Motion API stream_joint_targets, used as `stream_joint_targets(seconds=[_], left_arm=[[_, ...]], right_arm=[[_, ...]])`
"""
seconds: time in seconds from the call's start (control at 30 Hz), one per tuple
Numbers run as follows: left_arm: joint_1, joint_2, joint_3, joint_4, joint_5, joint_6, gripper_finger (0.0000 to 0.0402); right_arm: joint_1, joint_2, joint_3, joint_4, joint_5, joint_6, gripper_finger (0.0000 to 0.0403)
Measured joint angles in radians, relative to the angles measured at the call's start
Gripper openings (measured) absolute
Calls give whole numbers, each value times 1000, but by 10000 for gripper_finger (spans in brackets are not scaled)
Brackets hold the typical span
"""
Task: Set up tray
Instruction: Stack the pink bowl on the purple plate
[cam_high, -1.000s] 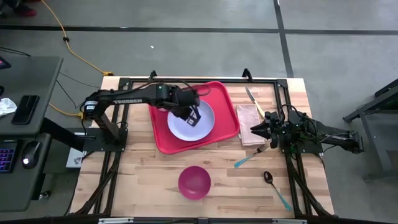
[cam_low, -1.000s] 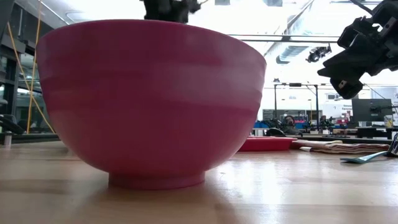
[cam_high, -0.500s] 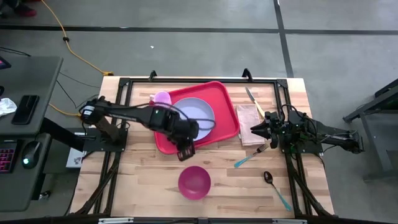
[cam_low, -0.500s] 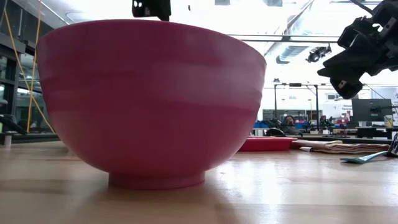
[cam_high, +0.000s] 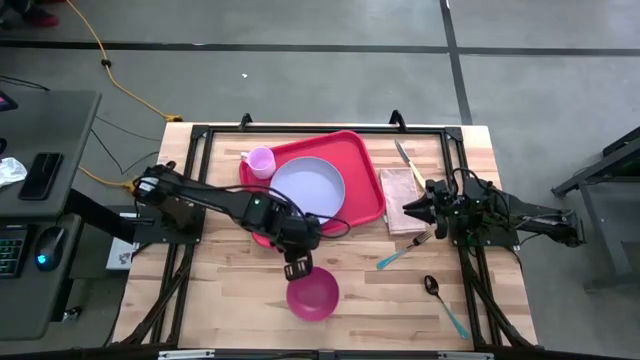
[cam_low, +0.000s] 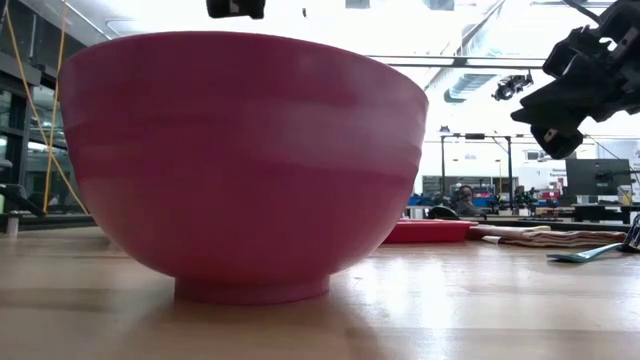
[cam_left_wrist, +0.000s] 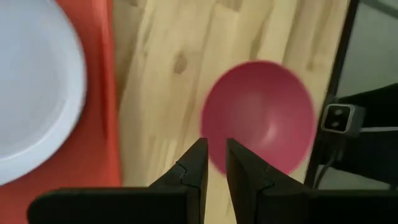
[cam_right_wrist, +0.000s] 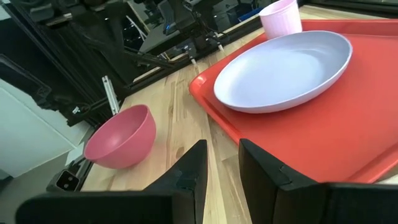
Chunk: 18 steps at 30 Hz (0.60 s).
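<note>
Left gripper (cam_high: 297, 268) empty, fingers nearly closed, above bowl (cam_high: 313, 292) rim on tray (cam_high: 365, 175) side. Right gripper (cam_high: 411, 208) parked far, slightly open.

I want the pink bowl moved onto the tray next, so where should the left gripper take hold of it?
Grip the pink bowl by its rim, coming down from above. It stands upright and open on the table, off the tray, and its round wall is too wide to span. The left gripper hangs over its tray-side edge, fingers nearly together; it should probably open and straddle that edge.
</note>
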Motion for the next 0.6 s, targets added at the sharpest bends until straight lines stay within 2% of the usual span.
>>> stream_joint_targets(seconds=[0.27, 0.6], left_arm=[[-11, 55, -9, 22, 16, 2, 85], [-18, 83, -7, 93, 114, -39, 85]], right_arm=[[0, -1, 0, 0, -21, 0, 71], [0, 1, 0, 1, -33, -18, 71]])
